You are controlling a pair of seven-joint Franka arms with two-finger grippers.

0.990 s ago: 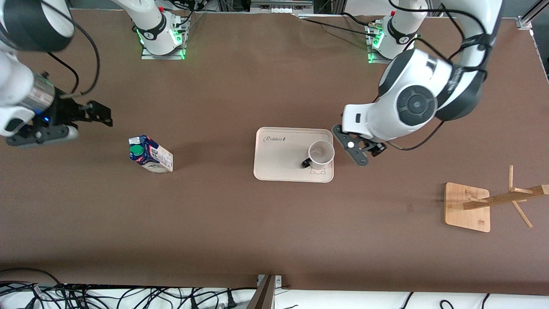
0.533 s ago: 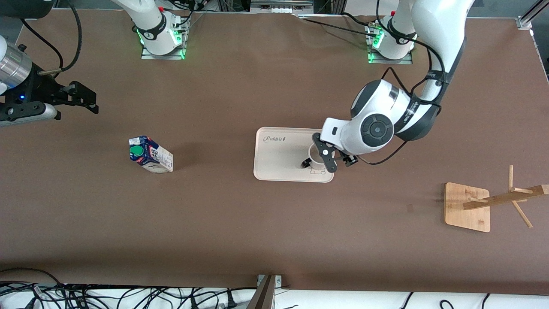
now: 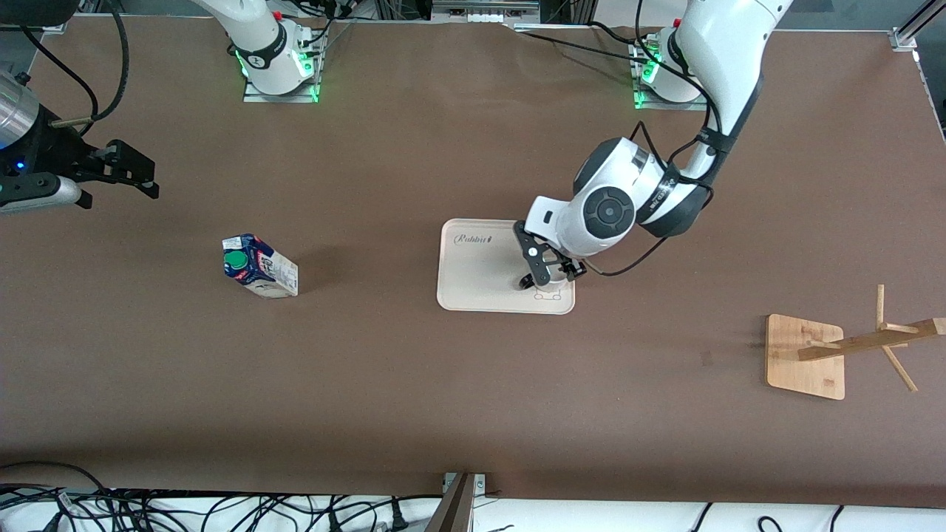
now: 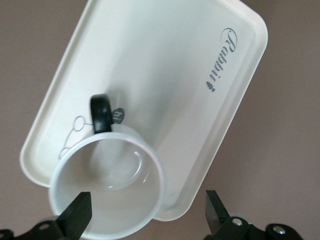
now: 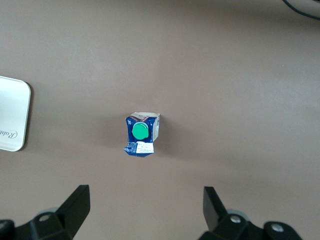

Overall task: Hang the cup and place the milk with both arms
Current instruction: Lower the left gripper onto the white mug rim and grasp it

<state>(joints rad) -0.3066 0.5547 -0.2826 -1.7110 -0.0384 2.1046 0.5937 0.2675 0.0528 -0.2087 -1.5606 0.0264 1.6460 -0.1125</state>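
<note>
Two tools are wide open and hold nothing. The left tool [image 3: 545, 267] hangs low over the cup [image 4: 107, 187], which stands upright on the pale tray [image 3: 473, 295] in the middle of the worktop [image 3: 443, 384]. The right tool [image 3: 140, 175] is over bare worktop at the right arm's end. The milk [image 3: 260, 266] stands well apart from the tray, toward that same end.

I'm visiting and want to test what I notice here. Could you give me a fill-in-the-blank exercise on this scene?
1. The cup stands on the cream ____.
2. The milk carton's round cap is coloured ____.
3. The left gripper is over the ____, fingers open.
4. The right gripper, over bare table, has its fingers ____.

Missing words: tray; green; cup; open
</note>
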